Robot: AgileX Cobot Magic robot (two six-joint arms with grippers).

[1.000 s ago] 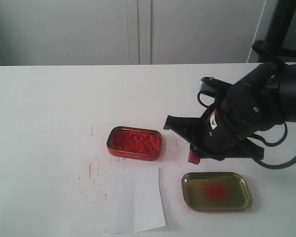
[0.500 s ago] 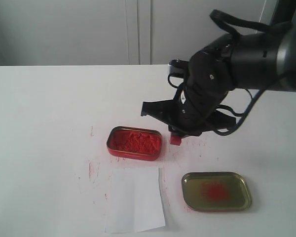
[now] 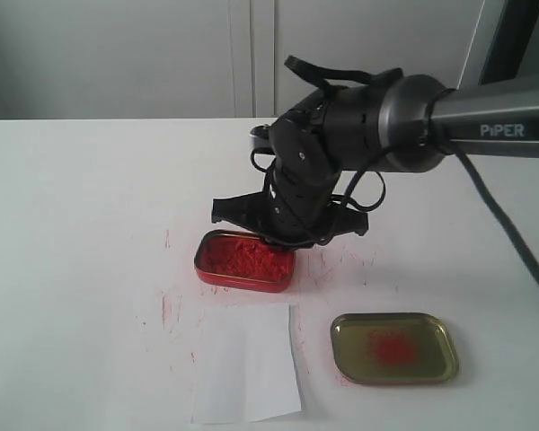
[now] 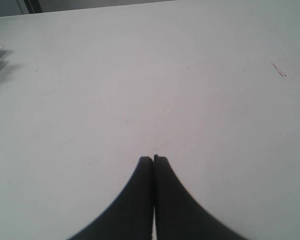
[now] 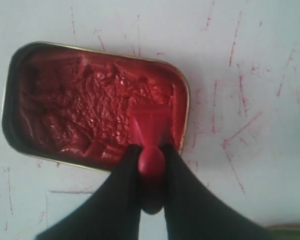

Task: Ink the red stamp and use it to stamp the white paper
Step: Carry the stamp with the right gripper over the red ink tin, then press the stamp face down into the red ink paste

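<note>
Item 1: right gripper (image 5: 151,150). It is reaching in from the right on a black arm (image 3: 359,126) marked "PiPER" and is hanging over the right end of the red tin (image 3: 238,280). Its two black fingers (image 5: 125,185) are pinching the handle of the red stamp (image 5: 150,127) from either side.

Item 2: red stamp. It is being held base-down inside the tin's rim, over the crumbly red ink (image 3: 238,256) at the right end. Whether the base is touching the ink cannot be told. In the exterior view the gripper is hiding it.

Item 3: red tin. It is sitting open near the middle of the white table (image 3: 72,224), filled with ink.

Item 4: white paper (image 3: 247,364). It is lying flat just near of the tin, close to it but apart.

Item 5: gold-olive lid (image 3: 436,355). It is lying open side up, right of the paper and well apart from the tin, showing a red smudge (image 3: 391,346) at its centre.

Item 6: red scratches (image 3: 171,310). They are marking the tabletop around the tin and the paper.

Item 7: left gripper (image 4: 153,161). It is showing only in its own wrist view, above bare tabletop, its fingers pressed together and holding nothing.
</note>
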